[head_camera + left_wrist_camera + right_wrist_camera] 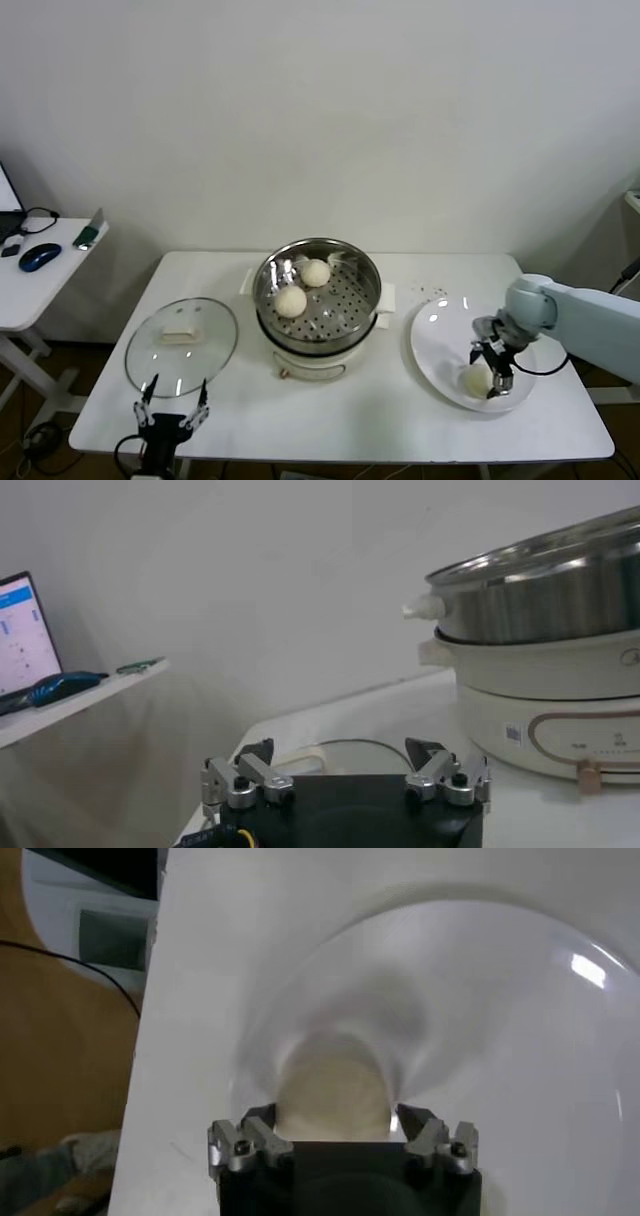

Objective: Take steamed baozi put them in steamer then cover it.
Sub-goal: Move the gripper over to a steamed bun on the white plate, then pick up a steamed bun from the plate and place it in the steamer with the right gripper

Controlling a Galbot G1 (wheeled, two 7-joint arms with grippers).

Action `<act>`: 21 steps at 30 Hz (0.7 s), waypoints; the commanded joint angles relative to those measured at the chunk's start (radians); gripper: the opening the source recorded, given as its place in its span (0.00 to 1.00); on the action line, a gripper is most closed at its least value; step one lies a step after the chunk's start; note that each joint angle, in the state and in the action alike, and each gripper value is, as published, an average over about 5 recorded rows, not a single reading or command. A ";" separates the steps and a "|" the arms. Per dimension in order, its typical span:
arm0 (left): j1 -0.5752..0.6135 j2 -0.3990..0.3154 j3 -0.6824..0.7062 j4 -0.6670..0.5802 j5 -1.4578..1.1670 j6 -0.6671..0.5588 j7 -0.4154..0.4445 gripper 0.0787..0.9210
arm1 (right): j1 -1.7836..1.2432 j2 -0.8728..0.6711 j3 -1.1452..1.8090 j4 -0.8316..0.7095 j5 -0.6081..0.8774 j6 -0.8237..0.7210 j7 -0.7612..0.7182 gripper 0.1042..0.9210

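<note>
The steamer (318, 295) stands open mid-table with two baozi (291, 301) (316, 272) on its perforated tray. A third baozi (472, 381) lies on the white plate (440, 345) at the right. My right gripper (492, 366) is down on the plate, open, with one finger on each side of that baozi (335, 1088). The right wrist view shows this gripper (335, 1119) straddling it. The cover (181, 345) lies flat to the left of the steamer. My left gripper (172, 405) waits open and empty at the front edge, just before the cover (370, 752).
A side table (40, 285) with a mouse (38, 257) stands at the far left, and a laptop screen (20, 630) shows there. The steamer's white base and knob (590, 775) stand to one side of the left gripper (340, 750). The wall is close behind.
</note>
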 commanded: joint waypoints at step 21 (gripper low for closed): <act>0.007 -0.004 0.019 -0.012 0.015 0.000 0.000 0.88 | 0.522 0.202 -0.208 -0.016 -0.136 0.490 -0.107 0.71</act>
